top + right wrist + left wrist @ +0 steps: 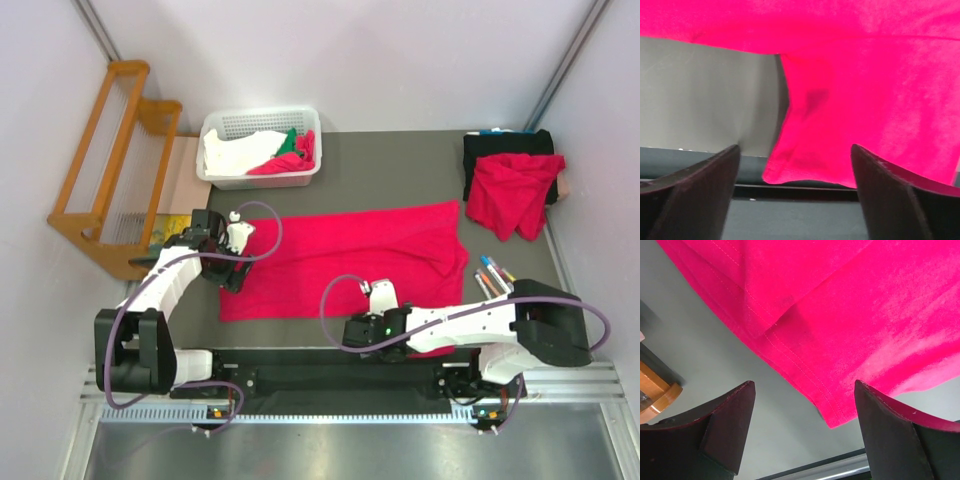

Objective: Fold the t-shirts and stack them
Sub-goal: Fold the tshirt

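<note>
Spread flat mid-table: bright crimson-red cloth t-shirt [350,260]. Crumpled far right atop folded black cloth [505,145]: second red t-shirt [512,195]. Left gripper [804,385] gaping wide over the left hem corner; right gripper [795,147] equally wide over the near edge; neither gripping. Beyond: white plastic basket [215,170] of cloths, orange wooden rack [110,160]. Just beside the spread shirt's right end: coloured marker pens [492,272].

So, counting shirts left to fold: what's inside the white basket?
In the basket: a white cloth, a green cloth and red cloth, likely a t-shirt. Anything underneath is covered.
</note>
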Robot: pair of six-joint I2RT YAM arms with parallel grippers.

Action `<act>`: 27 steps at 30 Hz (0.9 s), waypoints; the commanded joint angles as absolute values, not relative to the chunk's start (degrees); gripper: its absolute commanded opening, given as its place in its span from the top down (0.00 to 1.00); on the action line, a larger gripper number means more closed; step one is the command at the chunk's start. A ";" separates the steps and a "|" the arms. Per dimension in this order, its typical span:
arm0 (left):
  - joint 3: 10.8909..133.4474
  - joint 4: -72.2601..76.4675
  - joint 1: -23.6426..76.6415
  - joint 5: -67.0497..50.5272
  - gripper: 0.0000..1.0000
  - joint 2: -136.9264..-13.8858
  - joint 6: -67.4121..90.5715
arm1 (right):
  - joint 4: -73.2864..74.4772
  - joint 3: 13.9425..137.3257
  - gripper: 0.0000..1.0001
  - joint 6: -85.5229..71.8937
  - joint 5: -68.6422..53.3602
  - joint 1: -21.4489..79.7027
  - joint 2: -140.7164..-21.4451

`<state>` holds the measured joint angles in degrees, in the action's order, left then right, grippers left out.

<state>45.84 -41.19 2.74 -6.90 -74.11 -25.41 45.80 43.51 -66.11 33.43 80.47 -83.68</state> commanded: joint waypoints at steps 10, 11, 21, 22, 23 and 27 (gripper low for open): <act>47.02 -39.64 2.90 -5.71 0.16 -75.59 -23.29 | 47.29 39.03 0.54 -68.73 28.39 80.42 -80.33; 47.02 -39.55 2.90 -5.71 0.16 -75.59 -23.38 | 47.20 38.50 0.57 -68.99 28.13 80.25 -80.16; 47.11 -38.94 2.90 -5.45 0.16 -76.81 -23.20 | 46.32 37.35 0.88 -67.07 27.77 77.26 -78.66; 47.11 -38.85 2.90 -5.62 0.17 -76.99 -23.29 | 46.32 37.27 0.89 -66.80 27.69 76.91 -78.14; 46.94 -38.50 2.90 -5.71 0.26 -77.17 -23.29 | 46.41 37.35 0.89 -66.54 27.86 75.95 -77.87; 46.23 -38.41 2.90 -4.92 0.35 -78.92 -24.08 | 46.32 37.00 0.89 -65.13 28.12 73.57 -76.12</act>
